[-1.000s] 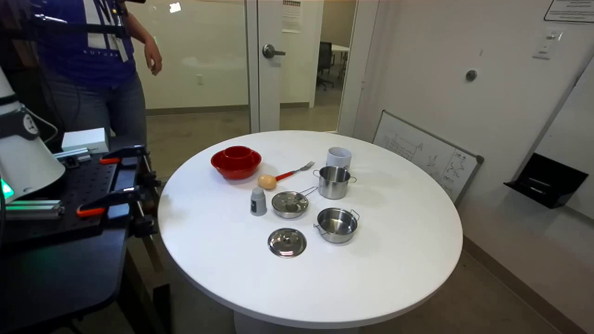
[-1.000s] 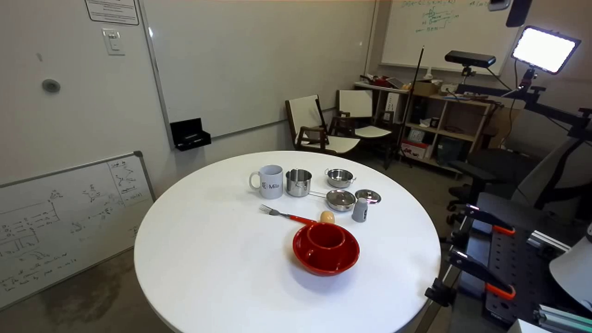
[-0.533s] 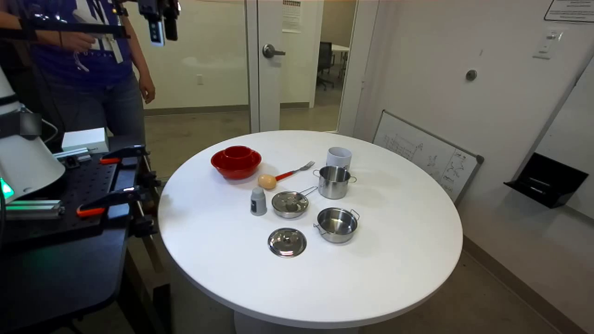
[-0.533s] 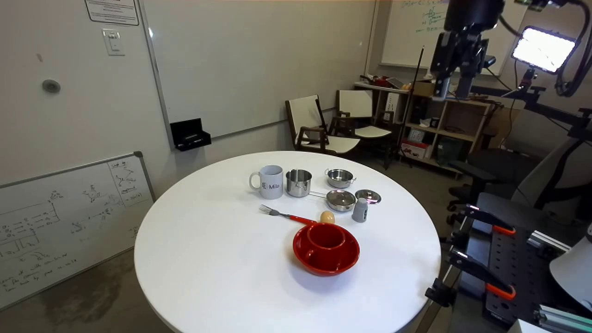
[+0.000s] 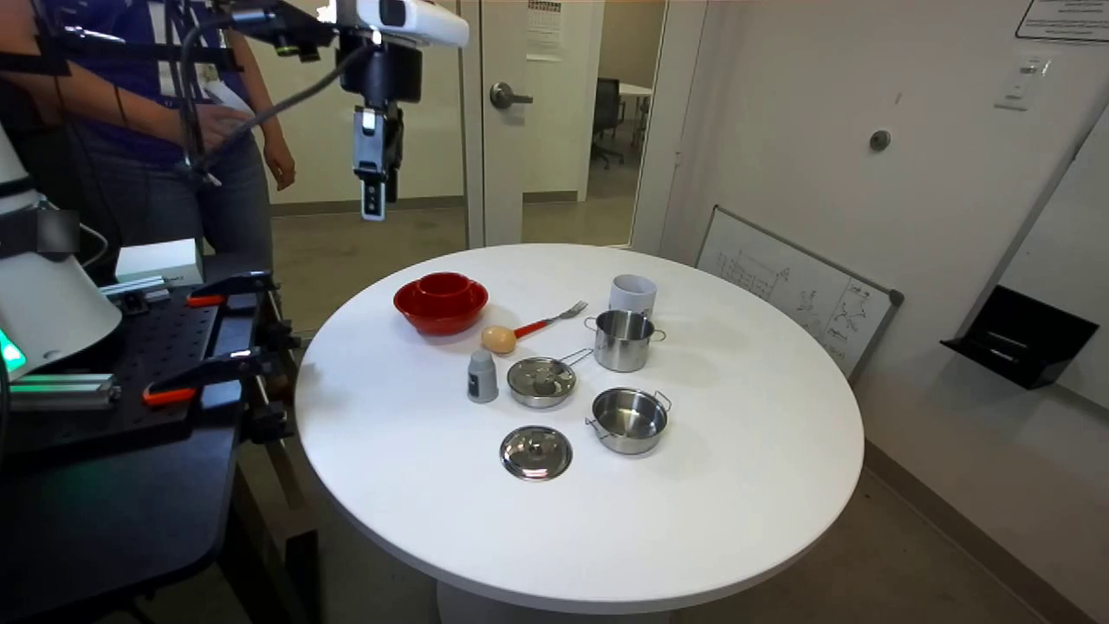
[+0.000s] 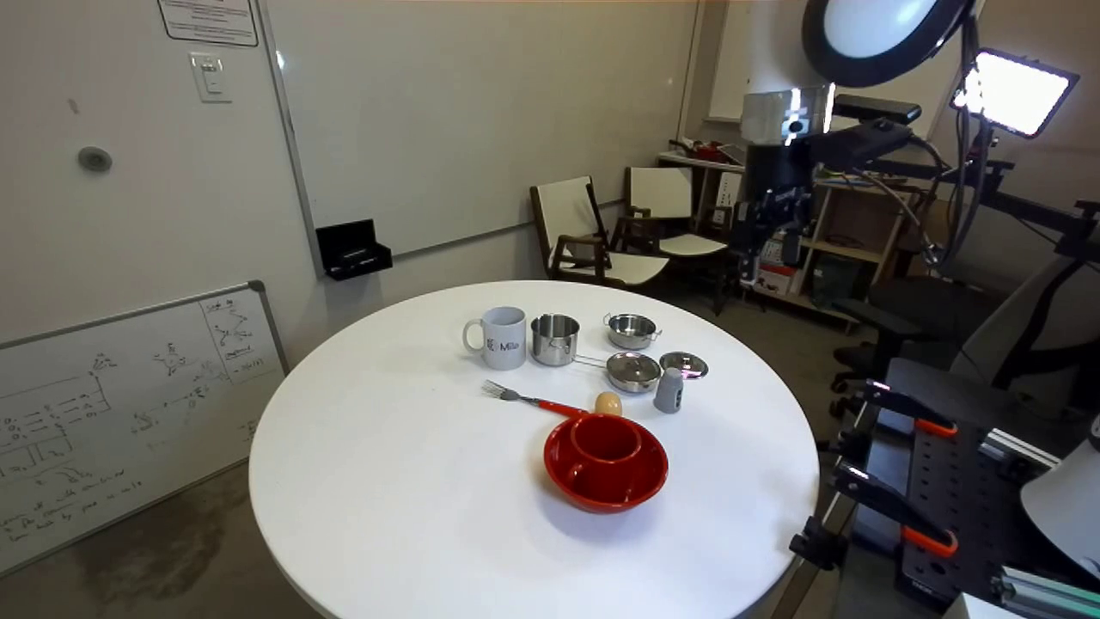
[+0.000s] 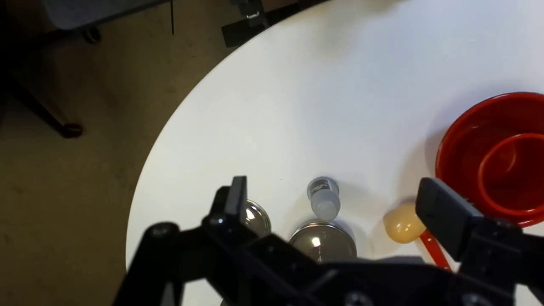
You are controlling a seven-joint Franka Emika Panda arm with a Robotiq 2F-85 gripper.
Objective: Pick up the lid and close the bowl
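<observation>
The lid [image 5: 536, 453] is a shiny round steel disc lying flat on the white table. It also shows in an exterior view [image 6: 693, 367], partly behind a grey bottle, and in the wrist view [image 7: 258, 217], partly behind a finger. The pot [image 5: 623, 345] is the tall narrow steel one with side handles; it also shows in an exterior view [image 6: 554, 341]. I do not see it in the wrist view. My gripper [image 5: 379, 211] is open, empty and pointing down, high above the table's robot-side edge. It also shows in an exterior view [image 6: 770, 266] and the wrist view [image 7: 333, 187].
A steel pan [image 5: 541, 384] and grey bottle [image 5: 483, 378] stand by the lid. A low steel bowl [image 5: 630, 423] is near the pot, with a white mug [image 5: 632, 293] behind. A red bowl [image 5: 440, 319] holding a red cup, an egg [image 5: 499, 339] and a red-handled fork [image 5: 551, 321] are also there.
The arm and gripper have come into view from above and moved down and out toward the table. The objects on the table have not moved. A person behind the robot has shifted an arm.
</observation>
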